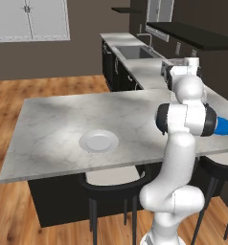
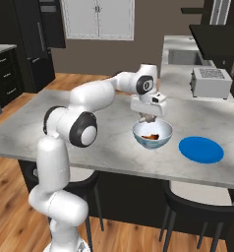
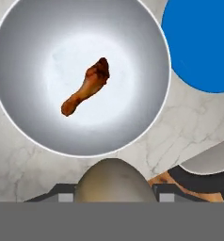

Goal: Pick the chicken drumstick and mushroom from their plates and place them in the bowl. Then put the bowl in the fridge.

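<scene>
So right at the bottom of the hand view, the gripper [image 3: 113, 197] has the tan mushroom [image 3: 113, 181] pinched between its 2 fingers, jaws about half open around it. Just past it sits the white bowl [image 3: 20, 127] with the chicken drumstick [image 3: 85, 88] lying inside, roughly in the middle. From the right base view the gripper [image 2: 147, 118] hangs just above the bowl [image 2: 152, 135] on the marble counter [image 2: 109, 147]. Beside the bowl is the blue plate [image 2: 201, 149], apart from it. Farther along the counter, the left base view has the white plate [image 1: 98, 141], well away, and a toaster [image 2: 210, 82] sits at the back.
</scene>
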